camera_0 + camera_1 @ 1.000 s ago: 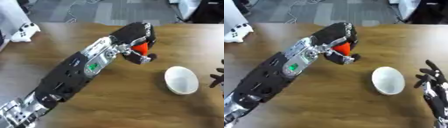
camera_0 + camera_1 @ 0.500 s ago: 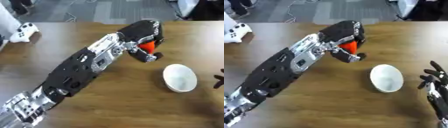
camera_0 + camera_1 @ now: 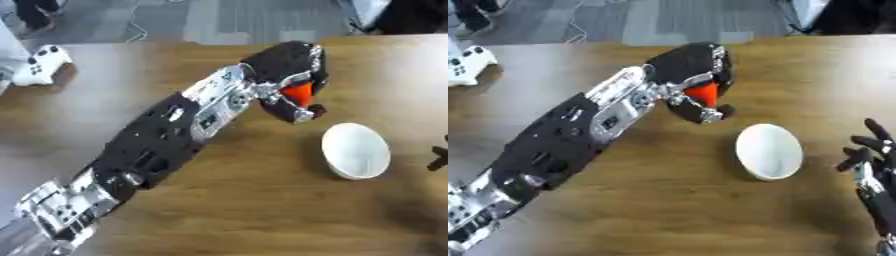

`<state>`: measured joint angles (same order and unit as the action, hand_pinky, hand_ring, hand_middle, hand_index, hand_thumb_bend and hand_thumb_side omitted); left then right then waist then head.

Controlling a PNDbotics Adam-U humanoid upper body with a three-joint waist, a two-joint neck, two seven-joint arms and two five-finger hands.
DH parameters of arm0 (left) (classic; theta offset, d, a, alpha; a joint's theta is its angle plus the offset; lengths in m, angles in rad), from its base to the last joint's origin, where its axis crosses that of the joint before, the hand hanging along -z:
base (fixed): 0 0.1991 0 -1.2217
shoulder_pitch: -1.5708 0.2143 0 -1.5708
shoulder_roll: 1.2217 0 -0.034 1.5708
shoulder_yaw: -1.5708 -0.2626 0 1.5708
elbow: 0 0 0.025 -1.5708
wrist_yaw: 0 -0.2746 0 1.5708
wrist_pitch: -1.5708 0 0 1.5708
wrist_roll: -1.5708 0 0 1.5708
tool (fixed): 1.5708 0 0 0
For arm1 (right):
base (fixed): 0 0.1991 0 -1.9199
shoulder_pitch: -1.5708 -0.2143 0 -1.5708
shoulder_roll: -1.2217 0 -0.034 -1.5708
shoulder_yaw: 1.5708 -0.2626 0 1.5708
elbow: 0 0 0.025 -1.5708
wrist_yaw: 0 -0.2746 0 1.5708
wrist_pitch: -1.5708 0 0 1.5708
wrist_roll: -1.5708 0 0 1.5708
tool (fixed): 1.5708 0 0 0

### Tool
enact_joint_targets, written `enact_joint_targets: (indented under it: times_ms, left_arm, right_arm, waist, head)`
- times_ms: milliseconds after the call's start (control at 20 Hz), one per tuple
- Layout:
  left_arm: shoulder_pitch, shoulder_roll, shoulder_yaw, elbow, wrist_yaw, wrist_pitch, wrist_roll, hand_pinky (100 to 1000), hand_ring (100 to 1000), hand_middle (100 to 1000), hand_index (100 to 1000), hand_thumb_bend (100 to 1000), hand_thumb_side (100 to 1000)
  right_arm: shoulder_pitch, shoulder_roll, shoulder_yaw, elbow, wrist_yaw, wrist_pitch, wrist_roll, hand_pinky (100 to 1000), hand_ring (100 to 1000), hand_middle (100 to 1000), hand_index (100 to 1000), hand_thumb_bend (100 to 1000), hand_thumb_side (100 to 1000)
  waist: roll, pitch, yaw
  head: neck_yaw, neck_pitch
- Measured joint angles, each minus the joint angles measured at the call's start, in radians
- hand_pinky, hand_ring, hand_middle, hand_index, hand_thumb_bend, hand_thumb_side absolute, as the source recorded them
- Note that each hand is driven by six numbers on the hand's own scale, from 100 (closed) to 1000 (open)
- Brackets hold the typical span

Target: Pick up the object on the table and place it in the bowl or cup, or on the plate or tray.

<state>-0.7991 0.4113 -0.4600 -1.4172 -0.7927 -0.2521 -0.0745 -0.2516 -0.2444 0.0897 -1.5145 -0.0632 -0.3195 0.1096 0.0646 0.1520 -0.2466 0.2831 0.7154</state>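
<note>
My left arm reaches across the wooden table (image 3: 227,200) from the lower left. My left hand (image 3: 289,65) is curled round a small orange-red object (image 3: 298,93), held above the table just left of and beyond the white bowl (image 3: 355,151). The bowl stands upright with nothing in it. My right hand (image 3: 872,165) rests open at the right edge, fingers up, to the right of the bowl (image 3: 769,151). Most of the orange object is hidden by the fingers.
A white game controller (image 3: 39,65) lies at the far left of the table. Beyond the table's far edge is grey floor with a person's dark legs.
My left hand has carried the orange object to the right, closer to the bowl. The view has shifted a little as well. The right hand stays at the right edge.
</note>
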Motion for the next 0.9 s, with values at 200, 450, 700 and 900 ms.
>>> enact_joint_targets:
  times_ms: [200, 450, 700, 900]
  left_arm:
    - [-0.001, -0.005, -0.003, 0.016, -0.005, -0.009, 0.001, 750, 100, 100, 234, 279, 100]
    - [-0.011, -0.01, -0.017, 0.03, -0.013, -0.025, -0.008, 760, 100, 100, 237, 273, 100]
    - [-0.026, -0.027, -0.035, 0.051, -0.034, -0.051, -0.022, 763, 100, 100, 239, 269, 100]
    - [-0.037, -0.044, -0.046, 0.067, -0.045, -0.07, -0.03, 766, 100, 100, 240, 267, 100]
  right_arm:
    - [0.0, -0.002, 0.0, 0.0, 0.006, 0.001, -0.015, 879, 622, 1000, 748, 100, 397]
    - [0.0, -0.003, -0.003, 0.0, 0.013, 0.002, -0.025, 883, 612, 1000, 745, 100, 389]
    - [0.0, -0.003, -0.013, 0.001, 0.024, 0.003, -0.05, 882, 604, 1000, 744, 100, 383]
    - [0.001, -0.006, -0.023, 0.002, 0.031, 0.002, -0.067, 882, 595, 1000, 742, 100, 380]
  waist:
    - [0.0, 0.0, -0.002]
    - [0.003, 0.0, -0.005]
    - [0.008, 0.0, -0.017]
    - [0.015, -0.003, -0.027]
  head:
    - [0.0, 0.0]
    - [0.0, 0.0]
    - [0.004, 0.006]
    - [0.008, 0.01]
